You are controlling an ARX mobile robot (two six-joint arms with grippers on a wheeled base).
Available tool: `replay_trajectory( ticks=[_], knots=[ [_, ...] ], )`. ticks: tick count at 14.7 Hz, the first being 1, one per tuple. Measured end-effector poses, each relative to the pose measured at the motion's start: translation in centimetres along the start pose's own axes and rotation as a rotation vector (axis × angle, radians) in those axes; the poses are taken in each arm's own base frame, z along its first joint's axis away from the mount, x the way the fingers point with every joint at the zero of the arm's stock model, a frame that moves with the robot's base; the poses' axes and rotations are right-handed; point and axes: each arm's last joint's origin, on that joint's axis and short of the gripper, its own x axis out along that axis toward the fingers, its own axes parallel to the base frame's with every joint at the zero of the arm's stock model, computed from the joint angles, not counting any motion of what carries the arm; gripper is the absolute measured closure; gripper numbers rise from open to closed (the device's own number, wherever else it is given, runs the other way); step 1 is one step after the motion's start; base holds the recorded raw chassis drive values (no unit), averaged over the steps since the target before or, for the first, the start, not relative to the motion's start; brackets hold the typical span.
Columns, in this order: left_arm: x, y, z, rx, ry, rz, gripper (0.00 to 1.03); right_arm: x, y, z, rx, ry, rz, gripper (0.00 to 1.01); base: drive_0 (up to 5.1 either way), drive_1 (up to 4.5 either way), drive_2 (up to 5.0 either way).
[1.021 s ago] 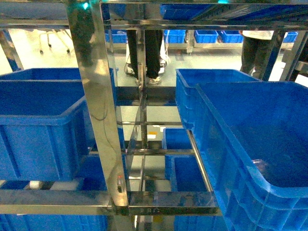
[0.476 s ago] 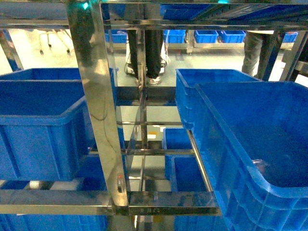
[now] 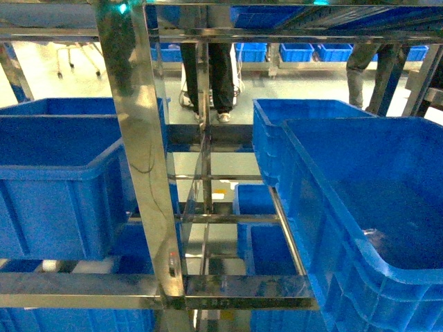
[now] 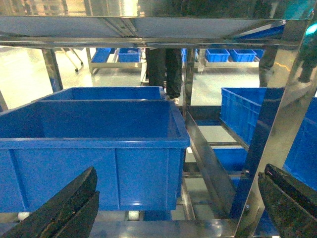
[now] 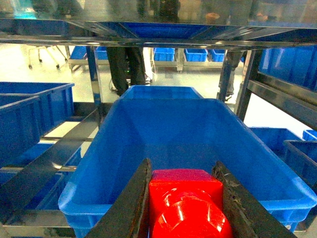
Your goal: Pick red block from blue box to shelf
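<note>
The red block point(image 5: 185, 203), glossy with its round stud facing the camera, fills the bottom of the right wrist view. My right gripper point(image 5: 182, 166) is shut on it, one dark finger on each side. It hangs in front of the near rim of a dark blue crate point(image 5: 183, 124) on the steel shelf point(image 5: 148, 40). My left gripper point(image 4: 179, 171) is open and empty, with its fingers point(image 4: 74, 203) wide apart in front of the shelf point(image 4: 277, 124). The head view shows the shelf point(image 3: 142, 152) but neither gripper. A blue box is in view.
Dark blue ribbed crates stand on the shelf tiers, one on the left point(image 3: 55, 187) and one on the right point(image 3: 374, 200). A crate point(image 4: 94, 148) faces the left gripper. More crates sit on lower tiers. People's legs point(image 3: 214, 76) stand behind the shelf.
The legs of a person behind the shelf at the upper right have shifted. The shelf and the crates look the same.
</note>
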Motion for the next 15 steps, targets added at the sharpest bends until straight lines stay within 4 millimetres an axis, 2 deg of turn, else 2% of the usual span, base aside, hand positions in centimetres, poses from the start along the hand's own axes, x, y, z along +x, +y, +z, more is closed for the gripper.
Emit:
replay_trajectory(
  ticks=[3,5,6,7,8,10,11,12,13,15],
  knots=[
    [0.0,0.0,0.0,0.000,0.000,0.000,0.05,0.0,0.0,0.0,0.000,0.000,0.000,0.74,0.0,0.00,0.0],
    [0.0,0.0,0.0,0.000,0.000,0.000,0.05,0.5,0.0,-0.4,-0.066,0.164,-0.063,0.74,0.0,0.00,0.0],
    [0.0,0.0,0.0,0.000,0.000,0.000,0.05,1.1,-0.2,-0.1,-0.067,0.168,-0.072,0.74,0.0,0.00,0.0],
    [0.0,0.0,0.0,0.000,0.000,0.000,0.05,2.1,-0.5,0.7,-0.063,0.157,-0.089,0.74,0.0,0.00,0.0],
    [0.0,0.0,0.0,0.000,0.000,0.000,0.05,3.9,-0.8,1.3,-0.050,0.163,-0.098,0.74,0.0,0.00,0.0],
    [0.0,0.0,0.0,0.000,0.000,0.000,0.05,8.8,-1.0,1.2,-0.050,0.154,-0.134,0.74,0.0,0.00,0.0],
    [0.0,0.0,0.0,0.000,0.000,0.000,0.05,11.4,-0.8,0.8,-0.059,0.132,-0.158,0.65,0.0,0.00,0.0],
    [0.0,0.0,0.0,0.000,0.000,0.000,0.05,13.7,-0.4,0.0,-0.058,0.107,-0.144,0.52,0.0,0.00,0.0],
    [0.0,0.0,0.0,0.000,0.000,0.000,0.05,15.1,0.2,-1.5,-0.062,0.138,-0.136,0.39,0.0,0.00,0.0],
    [0.0,0.0,0.0,0.000,0.000,0.000,0.05,15.1,0.5,-2.5,-0.066,0.172,-0.126,0.32,0.0,0.00,0.0]
  ],
)
